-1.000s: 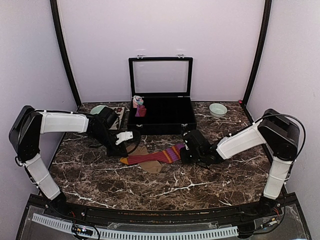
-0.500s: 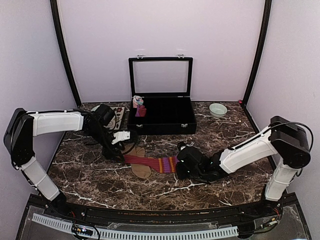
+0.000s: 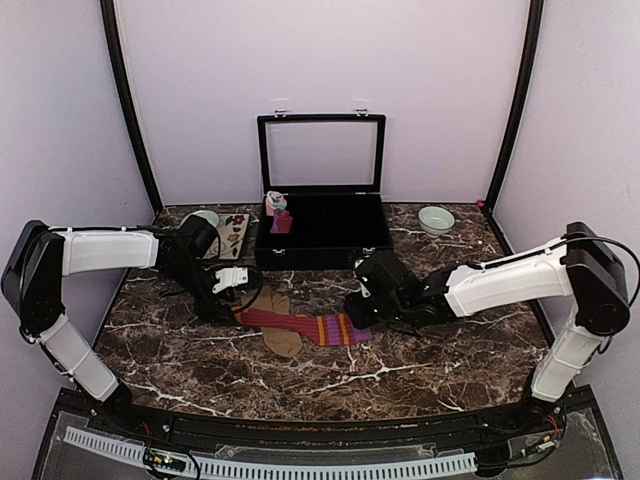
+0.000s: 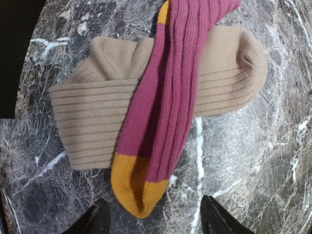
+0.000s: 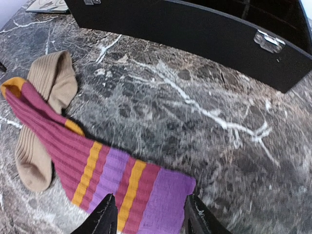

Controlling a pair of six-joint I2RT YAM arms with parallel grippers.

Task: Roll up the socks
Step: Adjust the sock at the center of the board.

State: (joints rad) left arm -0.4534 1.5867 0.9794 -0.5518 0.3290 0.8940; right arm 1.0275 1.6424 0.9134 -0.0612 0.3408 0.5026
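The red-maroon sock (image 3: 300, 324) lies stretched out flat on the marble, crossing over the tan sock (image 3: 272, 322). In the left wrist view its orange toe (image 4: 136, 190) ends just ahead of my left gripper (image 4: 155, 217), which is open and holds nothing. The tan sock (image 4: 92, 117) lies flat under the maroon one. In the right wrist view the purple-and-orange striped cuff (image 5: 141, 195) lies between the spread fingers of my right gripper (image 5: 151, 217), which is open. From above, the left gripper (image 3: 236, 308) is at the toe end and the right gripper (image 3: 352, 314) at the cuff end.
A black case (image 3: 322, 240) with its lid raised stands behind the socks, a pink and light-blue bundle (image 3: 276, 204) in its left corner. A pale green bowl (image 3: 435, 219) sits at the back right. Another bowl (image 3: 207, 216) and a flat card (image 3: 236, 226) are at the back left.
Both grippers opened and let go of the maroon sock, which now lies straight across the tan one. The right gripper lifted back from the cuff; the left one drew away from the toe.
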